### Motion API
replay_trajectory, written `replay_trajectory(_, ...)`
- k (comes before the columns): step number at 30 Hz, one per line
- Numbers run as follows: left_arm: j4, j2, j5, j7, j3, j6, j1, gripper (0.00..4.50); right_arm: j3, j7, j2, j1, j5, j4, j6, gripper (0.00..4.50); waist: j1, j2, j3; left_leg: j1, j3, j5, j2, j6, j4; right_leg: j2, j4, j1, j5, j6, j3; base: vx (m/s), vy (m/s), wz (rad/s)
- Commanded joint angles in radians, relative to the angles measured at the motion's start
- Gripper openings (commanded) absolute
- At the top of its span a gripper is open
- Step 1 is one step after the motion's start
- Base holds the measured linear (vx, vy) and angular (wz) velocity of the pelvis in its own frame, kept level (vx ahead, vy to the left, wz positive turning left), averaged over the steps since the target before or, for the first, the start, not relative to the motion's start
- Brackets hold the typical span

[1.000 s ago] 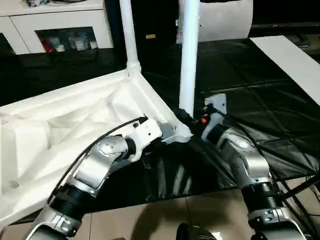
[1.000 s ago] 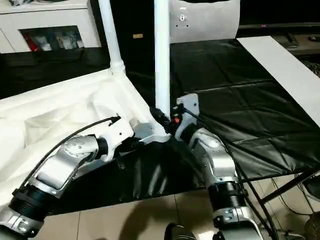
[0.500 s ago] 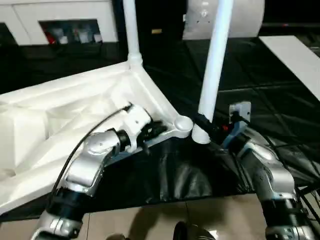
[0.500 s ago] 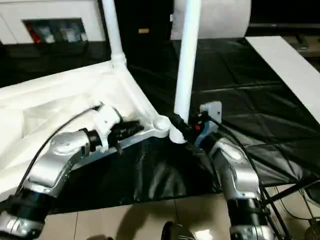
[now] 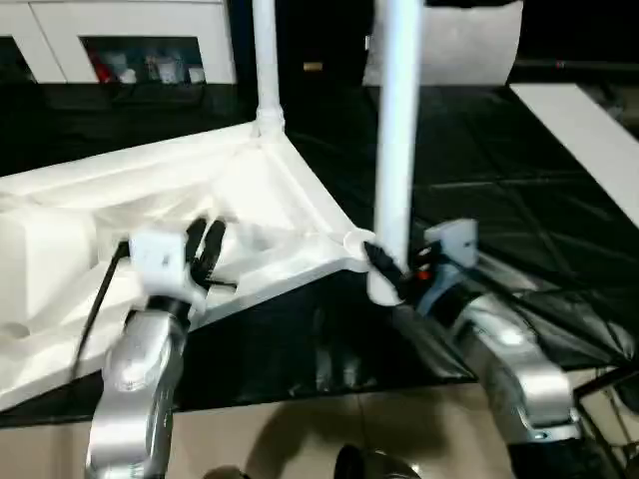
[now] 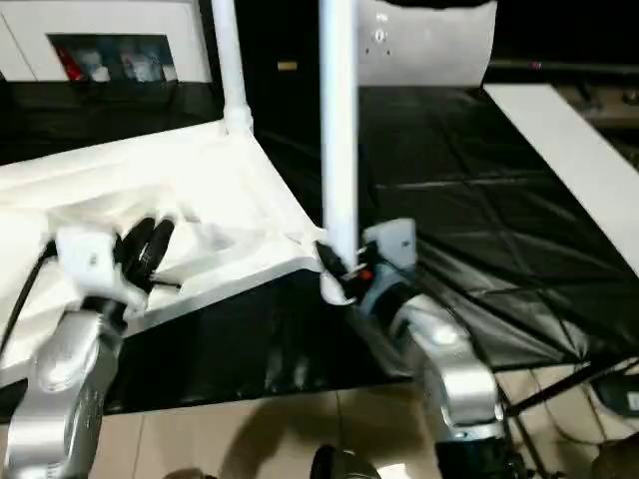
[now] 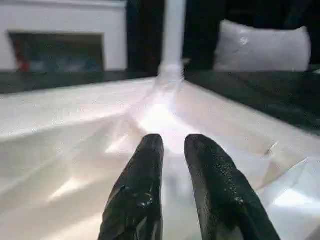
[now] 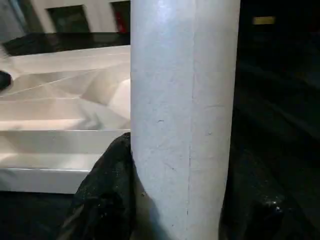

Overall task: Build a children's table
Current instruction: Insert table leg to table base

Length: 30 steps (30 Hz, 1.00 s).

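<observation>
The children's table top (image 5: 150,190) lies upside down on the left, white and ribbed. One white leg (image 5: 266,70) stands in its far corner socket. My right gripper (image 5: 384,267) is shut on a second leg (image 5: 394,150) near its lower end, and black fingers (image 8: 107,190) flank the tube (image 8: 182,115). This leg stands nearly upright, its foot just beside the near-right corner socket (image 5: 356,241). My left gripper (image 5: 205,238) hovers over the top's near rim, left of that socket. Its fingers (image 7: 150,165) are slightly open with nothing between them.
The black-sheeted work table (image 5: 499,170) stretches to the right, and its front edge runs just below the table top. A long white board (image 5: 584,130) lies at far right. White cabinets (image 5: 130,40) and a pale curved panel stand behind. Tiled floor (image 5: 300,439) lies in front.
My left gripper has let go of the table top's near corner, drawn back to the left and opened. The right gripper's leg tilted away, then came back upright beside the corner socket.
</observation>
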<state>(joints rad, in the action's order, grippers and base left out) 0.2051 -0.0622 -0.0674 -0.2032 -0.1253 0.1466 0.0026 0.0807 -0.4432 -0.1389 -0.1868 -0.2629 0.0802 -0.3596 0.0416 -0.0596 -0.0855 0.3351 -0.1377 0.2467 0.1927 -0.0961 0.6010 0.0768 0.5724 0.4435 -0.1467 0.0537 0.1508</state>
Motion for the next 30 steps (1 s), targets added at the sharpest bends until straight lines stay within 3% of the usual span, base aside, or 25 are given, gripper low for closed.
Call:
replay_trajectory(1, 0.03, 0.002, 0.017, 0.021, 0.013, -0.009, 0.001, 1.01, -0.014, 0.002, -0.013, -0.021, 0.011, 0.015, 0.005, 1.88, 0.003, -0.003, 0.058, 0.018, -0.005, 0.102, 0.028, 0.093, -0.076, 0.058, -0.095, -0.077, -0.457, -0.047, -0.059, 0.0, 0.0, 0.0)
replay_trajectory(2, 0.032, 0.004, 0.023, 0.032, 0.018, -0.012, 0.003, 1.01, -0.018, 0.005, -0.019, -0.031, 0.017, 0.0, 0.005, 1.88, 0.004, 0.0, 0.057, 0.015, -0.004, 0.108, 0.03, 0.09, -0.077, 0.059, -0.095, -0.076, -0.454, -0.042, -0.06, 0.0, 0.0, 0.0)
replay_trajectory(3, 0.035, 0.008, 0.022, 0.037, 0.016, -0.013, 0.003, 1.01, -0.018, 0.006, -0.021, -0.034, 0.019, -0.005, 0.002, 1.88, 0.004, -0.008, 0.053, 0.014, -0.003, 0.122, 0.032, 0.089, -0.079, 0.062, -0.097, -0.076, -0.461, -0.04, -0.061, 0.0, 0.0, 0.0)
replay_trajectory(5, 0.035, 0.008, 0.022, 0.037, 0.016, -0.013, 0.003, 1.01, -0.018, 0.006, -0.021, -0.034, 0.019, -0.005, 0.002, 1.88, 0.004, -0.004, 0.055, 0.012, -0.001, 0.12, 0.035, 0.081, -0.08, 0.064, -0.095, -0.077, -0.444, -0.031, -0.063, 0.0, 0.0, 0.0)
replay_trajectory(7, 0.035, 0.008, 0.022, 0.037, 0.016, -0.013, 0.003, 1.01, -0.018, 0.006, -0.021, -0.034, 0.019, -0.005, 0.002, 1.88, 0.006, -0.01, 0.062, 0.017, 0.002, 0.066, 0.039, 0.084, -0.079, 0.066, -0.077, -0.085, -0.337, 0.004, -0.07, 0.0, 0.0, 0.0)
replay_trajectory(10, 0.035, 0.008, 0.022, 0.037, 0.016, -0.013, 0.003, 1.01, -0.018, 0.006, -0.021, -0.034, 0.019, -0.005, 0.002, 1.88, 0.007, -0.013, 0.064, 0.016, -0.002, 0.033, 0.037, 0.1, -0.076, 0.067, -0.071, -0.085, -0.289, 0.04, -0.074, 0.0, 0.0, 0.0)
replay_trajectory(23, 0.035, 0.008, 0.022, 0.037, 0.016, -0.013, 0.003, 1.01, -0.018, 0.006, -0.021, -0.034, 0.019, -0.005, 0.002, 1.88, 0.014, -0.015, 0.065, 0.016, -0.004, 0.031, 0.036, 0.103, -0.074, 0.067, -0.073, -0.088, -0.315, 0.043, -0.072, 0.0, 0.0, 0.0)
replay_trajectory(30, 0.035, 0.008, 0.022, 0.037, 0.016, -0.013, 0.003, 1.01, -0.018, 0.006, -0.021, -0.034, 0.019, -0.005, 0.002, 1.88, 0.016, -0.015, 0.068, 0.017, -0.003, 0.0, 0.036, 0.11, -0.071, 0.067, -0.066, -0.09, -0.273, 0.055, -0.073, 0.0, 0.0, 0.0)
